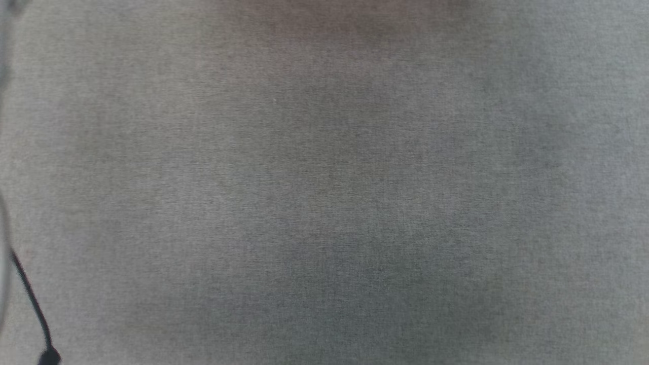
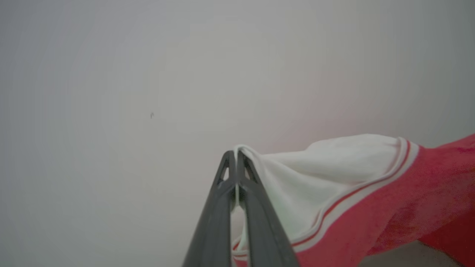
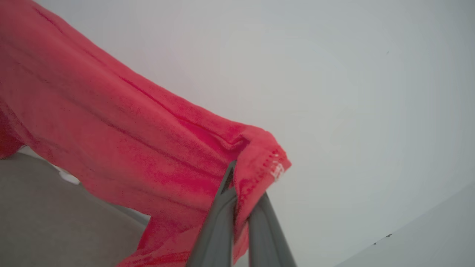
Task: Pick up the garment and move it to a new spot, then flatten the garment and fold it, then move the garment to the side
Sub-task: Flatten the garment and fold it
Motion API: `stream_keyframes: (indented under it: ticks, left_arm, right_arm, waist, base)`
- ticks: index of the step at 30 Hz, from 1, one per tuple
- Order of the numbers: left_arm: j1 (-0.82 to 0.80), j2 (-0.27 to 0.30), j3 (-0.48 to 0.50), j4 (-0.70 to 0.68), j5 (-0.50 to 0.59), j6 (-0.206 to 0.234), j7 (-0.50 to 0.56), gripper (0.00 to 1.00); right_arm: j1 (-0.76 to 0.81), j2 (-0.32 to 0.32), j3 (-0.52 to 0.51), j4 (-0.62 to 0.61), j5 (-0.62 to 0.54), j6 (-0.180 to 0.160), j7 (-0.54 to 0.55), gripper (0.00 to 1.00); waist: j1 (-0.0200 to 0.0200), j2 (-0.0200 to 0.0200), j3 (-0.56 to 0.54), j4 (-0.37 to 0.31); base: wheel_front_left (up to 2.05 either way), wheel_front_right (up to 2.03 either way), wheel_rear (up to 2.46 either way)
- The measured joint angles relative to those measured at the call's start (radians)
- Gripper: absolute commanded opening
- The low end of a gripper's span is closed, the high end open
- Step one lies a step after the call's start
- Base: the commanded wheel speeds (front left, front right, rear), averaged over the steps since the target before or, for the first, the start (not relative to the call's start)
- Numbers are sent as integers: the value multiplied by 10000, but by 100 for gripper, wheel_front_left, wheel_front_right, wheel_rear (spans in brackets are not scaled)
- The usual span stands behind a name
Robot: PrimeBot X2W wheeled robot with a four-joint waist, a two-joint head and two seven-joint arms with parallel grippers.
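Nearest the left wrist camera, my left fingers [image 2: 213, 230] are pressed together on the edge of a white panel [image 2: 315, 174], with the cloth pinched right at their tips. On the other arm my right fingers [image 3: 217, 230] are clamped on a stitched red corner of the garment [image 3: 111, 129], which bunches over them. From both pinches the garment runs away as a slack red sheet, held up off the grey bench [image 3: 44, 222] between the two arms, with a pale wall [image 2: 148, 74] beyond. It looks to me like light, soft knit with no stiffness: it sags and creases under its own weight, and I expect it to drape wherever I lower it. Pinches this thin could slip if I spread the arms hard, so I judge the seams, the hems and the striped trim [image 2: 352, 196] to be the safest holds. The head view looks down on the bench's grey cloth, with a black cable [image 1: 33, 304] at its left edge.
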Motion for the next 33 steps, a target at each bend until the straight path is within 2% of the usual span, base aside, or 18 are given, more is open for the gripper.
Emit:
stream_keyframes:
  ticks: [4, 6, 10, 13, 18, 22, 26, 30, 33]
  left_arm:
    - [1088, -217, -439, 445, -391, -284, 1312, 0]
    - [1690, -307, -568, 462, -723, -332, 2040, 0]
    - [3065, -345, -1064, -134, -1620, -357, 3781, 0]
    - [4056, -35, -1440, -1039, -2197, -362, 4957, 0]
    - [5692, 780, -1532, -2732, -2857, -222, 6286, 0]
    - [7332, 1534, -1530, -4753, -3289, 635, 7310, 0]
    - [9091, 2380, -1494, -7346, -3762, 1835, 8092, 0]
    - [10727, 3143, -1427, -9584, -4163, 3041, 8541, 0]
    - [11691, 3542, -1484, -10730, -4288, 3758, 8769, 0]
  right_arm:
    - [921, 255, 569, 301, 863, 0, 686, 0]
    - [1457, 393, 723, 282, 1670, 0, 1210, 0]
    - [2581, 311, 1584, -652, 3139, 0, 2351, 0]
    - [3568, -284, 2295, -1825, 4357, 0, 3344, 0]
    - [5244, -1804, 3175, -4082, 6061, 0, 4775, 0]
    - [6508, -2874, 3241, -5695, 6911, 0, 5375, 0]
    - [7788, -3670, 3081, -7033, 7300, 0, 5845, 0]
    - [9030, -4274, 2757, -8228, 7528, 0, 6477, 0]
    - [9940, -4633, 2336, -8941, 7639, 0, 6821, 0]
  waist:
    - [0, 0, -184, 207]
    - [0, 0, -319, 293]
    - [0, 0, -621, 425]
    - [0, 0, -844, 528]
    - [0, 0, -1155, 691]
    - [0, 0, -1320, 725]
    - [0, 0, -1384, 691]
    - [0, 0, -1414, 649]
    - [0, 1, -1451, 618]
  base:
    - [0, 0, 0]
    - [0, 0, 0]
    - [0, 0, 0]
    - [0, 0, 0]
    - [0, 0, 0]
    - [0, 0, 0]
    - [0, 0, 0]
    - [0, 0, 0]
    - [0, 0, 0]
